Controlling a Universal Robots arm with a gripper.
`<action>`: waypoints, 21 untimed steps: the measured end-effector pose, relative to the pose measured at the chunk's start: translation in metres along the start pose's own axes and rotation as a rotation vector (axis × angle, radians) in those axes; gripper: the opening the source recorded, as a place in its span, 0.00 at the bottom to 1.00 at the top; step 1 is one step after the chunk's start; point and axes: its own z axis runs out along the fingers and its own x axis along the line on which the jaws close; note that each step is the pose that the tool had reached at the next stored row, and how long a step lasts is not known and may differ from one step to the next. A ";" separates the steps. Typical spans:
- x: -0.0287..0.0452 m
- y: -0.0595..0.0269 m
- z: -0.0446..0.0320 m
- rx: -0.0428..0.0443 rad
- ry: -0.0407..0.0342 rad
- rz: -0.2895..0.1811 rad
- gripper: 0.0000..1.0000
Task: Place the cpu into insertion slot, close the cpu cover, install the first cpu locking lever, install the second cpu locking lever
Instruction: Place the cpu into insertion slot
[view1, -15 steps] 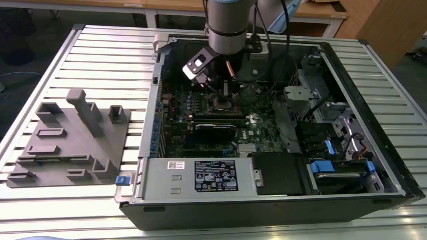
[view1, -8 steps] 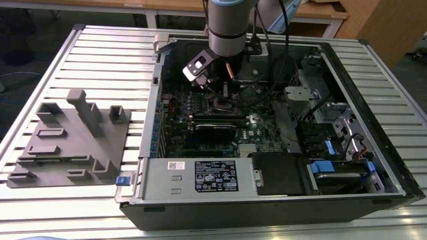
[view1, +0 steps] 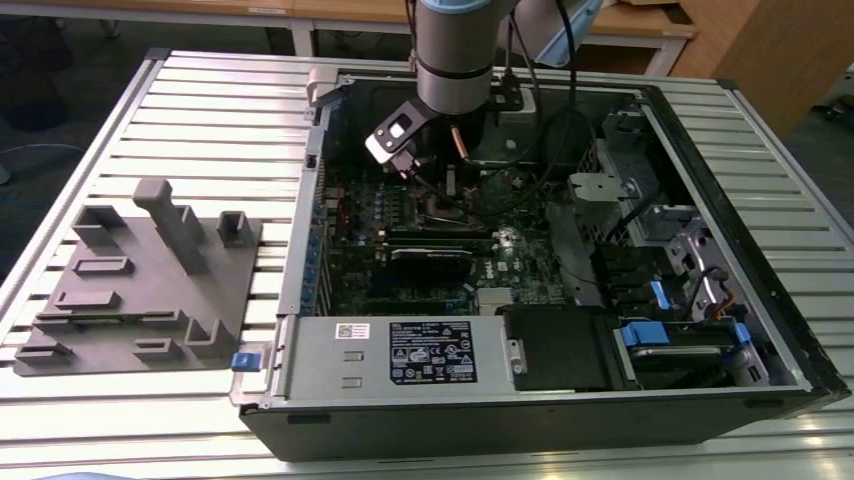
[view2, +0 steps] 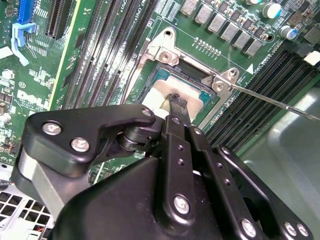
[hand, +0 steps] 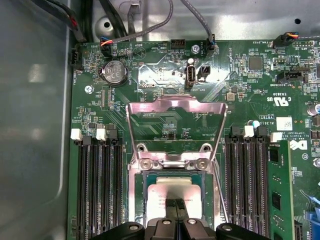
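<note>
Hanging over the socket, the gripper (hand: 176, 206) has its two fingers pressed together with no gap between them. Their tip sits at the middle of the cpu (hand: 161, 191); whether it touches the pale metal top I cannot tell. The cpu lies flat inside the insertion slot (hand: 135, 197), its edges square to the shiny rim.

The cpu cover (hand: 175, 104) is swung open and back from the slot. It is hinged at the rim edge that carries two screws, and green circuit board (hand: 165, 130) shows through its window, so the space above the chip is open apart from the fingers.

Banks of long black memory slots (hand: 97, 185) run just beside the rim on two opposite sides. A memory stick (hand: 277, 185) stands beyond one bank. A thin lever rod (view2: 275, 100) slants out from a corner of the rim, across the neighbouring slots. Past the open cover lie a coin battery (hand: 114, 73) and cables (hand: 150, 30) at the board's edge, with a grey case wall (hand: 35, 125) close along another edge.

In the exterior view the arm (view1: 454, 60) drops into the open computer case (view1: 694, 150), with drive bays and black cables crowding the exterior view's right. A grey fixture (view1: 147, 280) sits on the slatted table (view1: 200, 110), close beside the case.
</note>
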 end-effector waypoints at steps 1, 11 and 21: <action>0.0000 0.0000 0.0000 0.0000 0.0000 0.000 0.11; 0.0004 0.0004 -0.0023 -0.0012 0.0020 0.000 0.11; 0.0005 0.0014 -0.0211 -0.0001 0.0005 0.000 0.11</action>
